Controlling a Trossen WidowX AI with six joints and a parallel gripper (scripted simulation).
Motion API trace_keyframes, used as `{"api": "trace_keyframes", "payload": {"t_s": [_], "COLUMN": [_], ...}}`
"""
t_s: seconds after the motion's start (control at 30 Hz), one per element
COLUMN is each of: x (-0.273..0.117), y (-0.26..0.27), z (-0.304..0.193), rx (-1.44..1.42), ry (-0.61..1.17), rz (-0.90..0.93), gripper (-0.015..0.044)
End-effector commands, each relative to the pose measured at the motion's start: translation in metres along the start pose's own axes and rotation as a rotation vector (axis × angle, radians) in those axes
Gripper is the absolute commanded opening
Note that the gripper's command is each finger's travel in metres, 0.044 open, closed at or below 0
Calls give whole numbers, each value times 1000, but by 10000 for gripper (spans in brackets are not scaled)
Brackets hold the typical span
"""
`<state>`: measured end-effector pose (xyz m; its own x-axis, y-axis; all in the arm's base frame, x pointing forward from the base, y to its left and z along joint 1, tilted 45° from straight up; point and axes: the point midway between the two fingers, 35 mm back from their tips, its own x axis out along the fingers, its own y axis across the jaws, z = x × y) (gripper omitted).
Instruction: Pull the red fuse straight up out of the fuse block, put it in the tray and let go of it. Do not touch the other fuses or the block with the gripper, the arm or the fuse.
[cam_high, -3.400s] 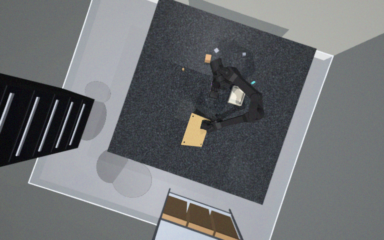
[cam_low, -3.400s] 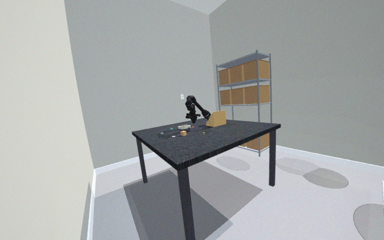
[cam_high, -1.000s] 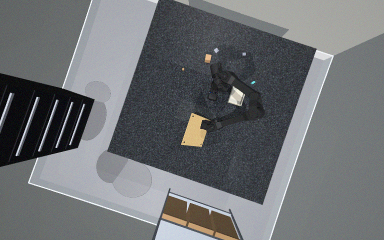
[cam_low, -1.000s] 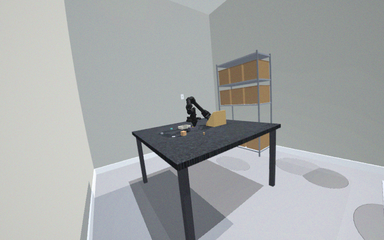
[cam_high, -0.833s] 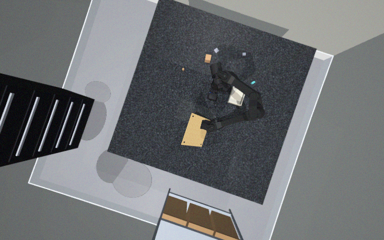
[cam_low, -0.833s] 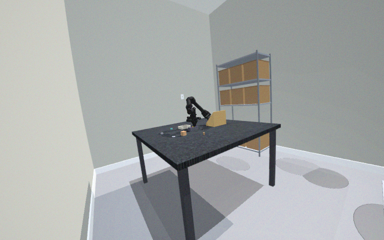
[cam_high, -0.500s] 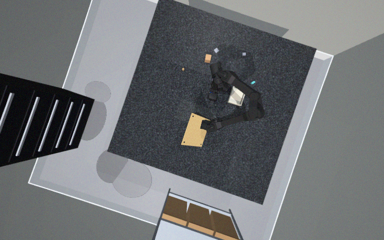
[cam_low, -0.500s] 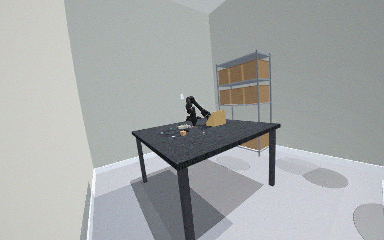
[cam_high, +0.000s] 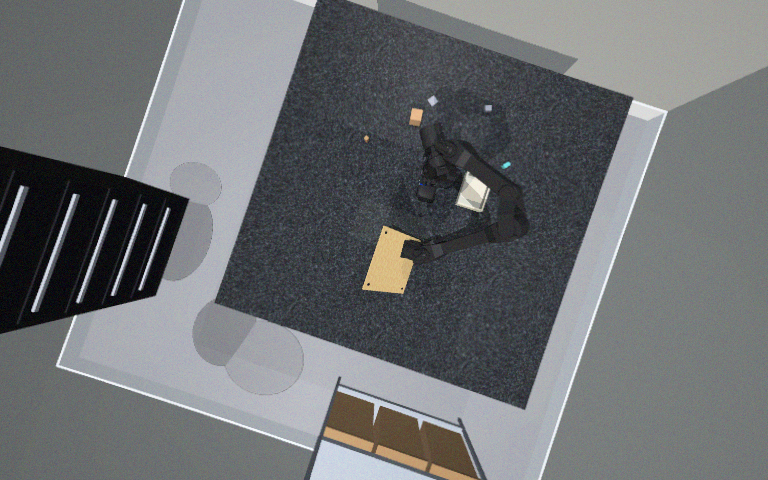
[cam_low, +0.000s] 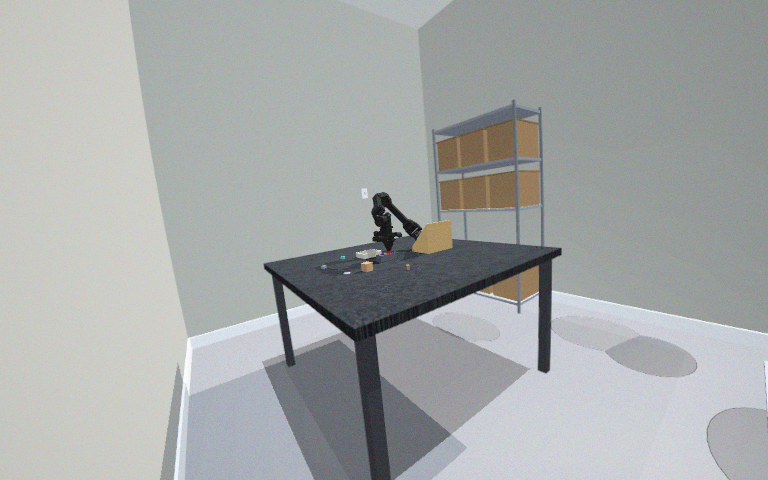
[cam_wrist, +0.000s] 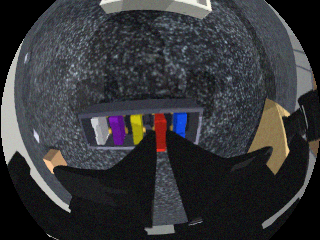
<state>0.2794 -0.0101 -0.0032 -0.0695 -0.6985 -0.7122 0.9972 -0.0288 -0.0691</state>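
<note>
The dark table (cam_low: 430, 283) carries the black arm (cam_high: 487, 175), which in the top view bends over and hides the fuse block (cam_wrist: 143, 127), with the cream tray (cam_high: 472, 195) just beside the block. Only the wrist view shows the block's row of white, purple, yellow, red and blue fuses. There the gripper (cam_wrist: 160, 150) is clenched on the red fuse (cam_wrist: 160, 132), which is already raised out of its place in the block between the yellow fuse (cam_wrist: 136, 128) and the blue fuse (cam_wrist: 180, 124).
</note>
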Motion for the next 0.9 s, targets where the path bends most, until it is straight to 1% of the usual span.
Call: {"api": "trace_keyframes", "payload": {"t_s": [0.0, 0.87], "x": [-3, -16], "y": [1, 1], "z": [0, 0], "rx": [7, 4], "ry": [4, 3], "rz": [2, 2], "gripper": [0, 0]}}
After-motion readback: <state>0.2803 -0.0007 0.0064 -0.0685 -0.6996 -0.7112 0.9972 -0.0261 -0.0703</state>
